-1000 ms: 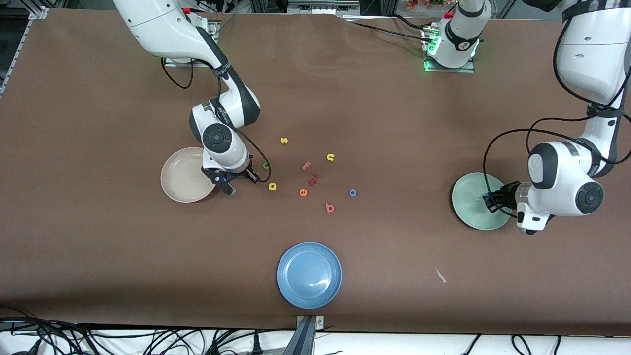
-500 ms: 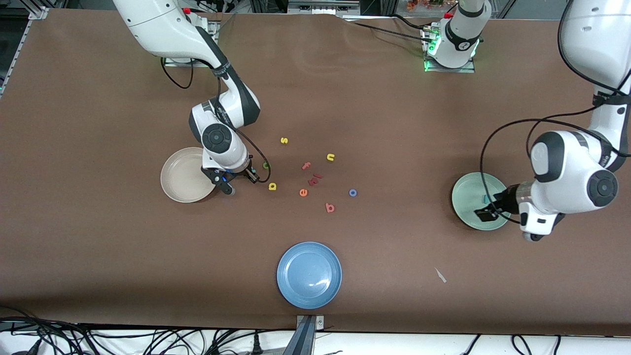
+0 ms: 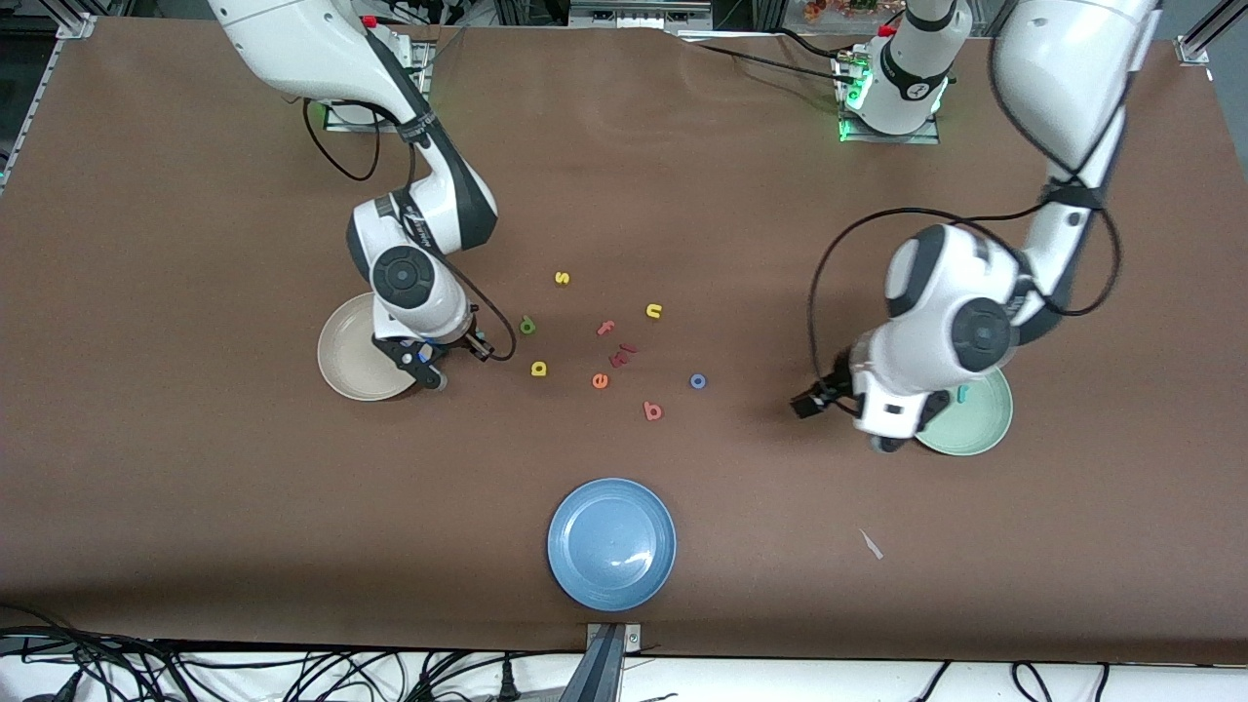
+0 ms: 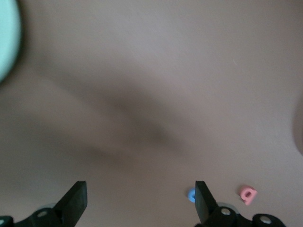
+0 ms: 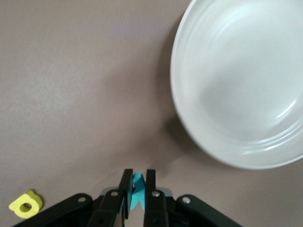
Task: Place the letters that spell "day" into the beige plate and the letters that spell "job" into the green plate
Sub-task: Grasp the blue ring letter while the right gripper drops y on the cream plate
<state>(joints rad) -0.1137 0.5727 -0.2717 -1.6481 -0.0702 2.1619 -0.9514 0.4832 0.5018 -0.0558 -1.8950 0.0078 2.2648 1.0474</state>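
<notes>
Brown tabletop spreads under both arms, with the loose letters scattered near its middle. Since a second ago the left gripper [image 3: 814,402] has left the green plate [image 3: 980,429] and now hangs with fingers spread wide and empty over bare table between that plate and the blue "o" [image 3: 698,381]; a teal "j" [image 3: 962,394] now lies in the green plate. The right gripper [image 5: 137,189] has shifted slightly toward the beige plate [image 3: 343,363] and pinches a teal "y" [image 5: 138,185] just above the table beside the plate's rim. The green "d" [image 3: 527,326], yellow "a" [image 3: 538,369] and pinkish-red "b" [image 3: 653,411] lie unmoved on the table, as does the blue plate [image 3: 611,543]
</notes>
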